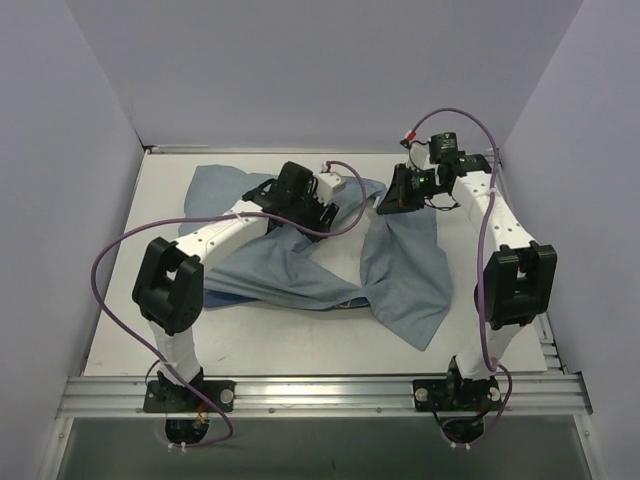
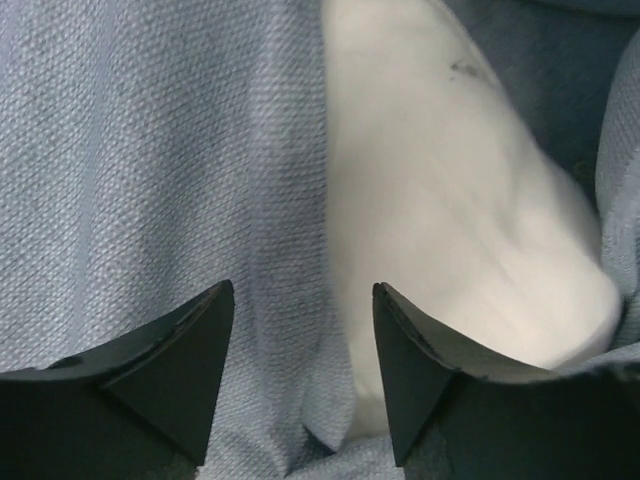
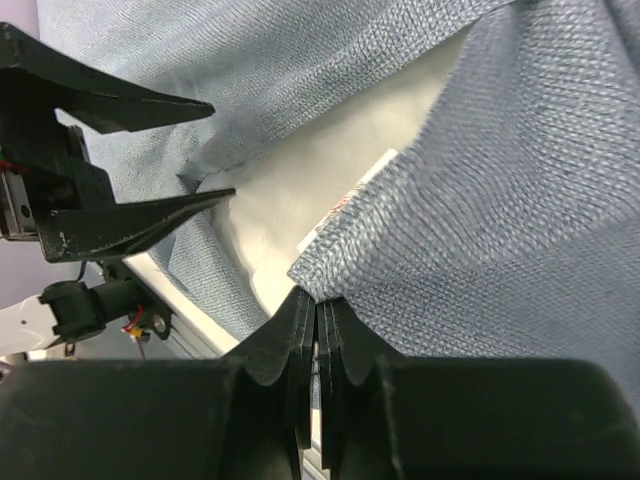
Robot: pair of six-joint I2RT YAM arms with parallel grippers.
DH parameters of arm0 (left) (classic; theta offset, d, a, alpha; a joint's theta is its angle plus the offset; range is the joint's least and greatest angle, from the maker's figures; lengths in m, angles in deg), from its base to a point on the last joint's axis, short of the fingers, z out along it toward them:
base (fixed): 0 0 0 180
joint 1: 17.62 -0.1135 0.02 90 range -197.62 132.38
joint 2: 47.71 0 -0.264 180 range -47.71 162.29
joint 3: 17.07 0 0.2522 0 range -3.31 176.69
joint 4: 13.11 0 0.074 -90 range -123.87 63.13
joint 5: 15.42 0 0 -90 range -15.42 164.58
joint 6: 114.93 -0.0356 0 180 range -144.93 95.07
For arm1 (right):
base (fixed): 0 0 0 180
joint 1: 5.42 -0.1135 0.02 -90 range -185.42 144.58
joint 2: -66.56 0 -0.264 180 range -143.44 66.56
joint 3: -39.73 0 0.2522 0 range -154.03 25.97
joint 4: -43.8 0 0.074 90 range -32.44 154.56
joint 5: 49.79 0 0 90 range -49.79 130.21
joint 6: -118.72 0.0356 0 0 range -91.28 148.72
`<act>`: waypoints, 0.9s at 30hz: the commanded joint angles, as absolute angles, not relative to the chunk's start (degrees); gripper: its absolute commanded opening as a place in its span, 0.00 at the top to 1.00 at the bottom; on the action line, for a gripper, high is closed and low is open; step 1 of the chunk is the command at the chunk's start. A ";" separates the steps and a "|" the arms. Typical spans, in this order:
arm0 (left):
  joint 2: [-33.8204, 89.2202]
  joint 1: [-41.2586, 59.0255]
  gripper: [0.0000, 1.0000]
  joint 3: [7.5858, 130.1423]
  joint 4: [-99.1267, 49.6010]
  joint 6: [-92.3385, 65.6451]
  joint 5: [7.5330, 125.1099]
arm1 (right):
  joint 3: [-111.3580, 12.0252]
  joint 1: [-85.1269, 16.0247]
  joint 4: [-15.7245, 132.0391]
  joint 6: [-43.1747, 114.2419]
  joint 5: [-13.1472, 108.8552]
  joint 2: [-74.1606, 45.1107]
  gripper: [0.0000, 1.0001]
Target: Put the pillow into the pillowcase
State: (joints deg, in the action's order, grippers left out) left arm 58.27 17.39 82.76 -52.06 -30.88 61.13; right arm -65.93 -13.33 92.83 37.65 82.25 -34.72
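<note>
R pincer (image 3: pixel 317 300) clamped on pillowcase (image 3: pixel 520 200) hem, L pincer (image 2: pixel 303 286) apart over pillow (image 2: pixel 440 200), maybe touching

The pillowcase (image 2: pixel 150 150) was grey-blue cloth, rough and woven, not shiny. The pillow (image 2: pixel 440 220) was soft, smooth white cloth. The left gripper (image 2: pixel 303 290) was dull black plastic. The rail (image 1: pixel 320 393) at the bottom was shiny metal.

Robotics lab cell: white bench (image 1: pixel 115 335), lilac partition walls (image 1: pixel 300 70) on three sides, aluminium base rail (image 1: pixel 320 396), two robot arms (image 1: pixel 215 233), purple cabling (image 1: pixel 96 268).
</note>
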 commanded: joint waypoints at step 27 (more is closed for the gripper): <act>65.87 19.75 0.29 95.85 -43.30 -16.66 29.22 | -55.51 2.31 102.37 32.60 90.40 -36.55 0.67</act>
State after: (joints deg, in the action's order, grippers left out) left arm 74.51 25.82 97.27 -44.95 -16.54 27.91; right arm -55.88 0.42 95.39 36.95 89.10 -40.88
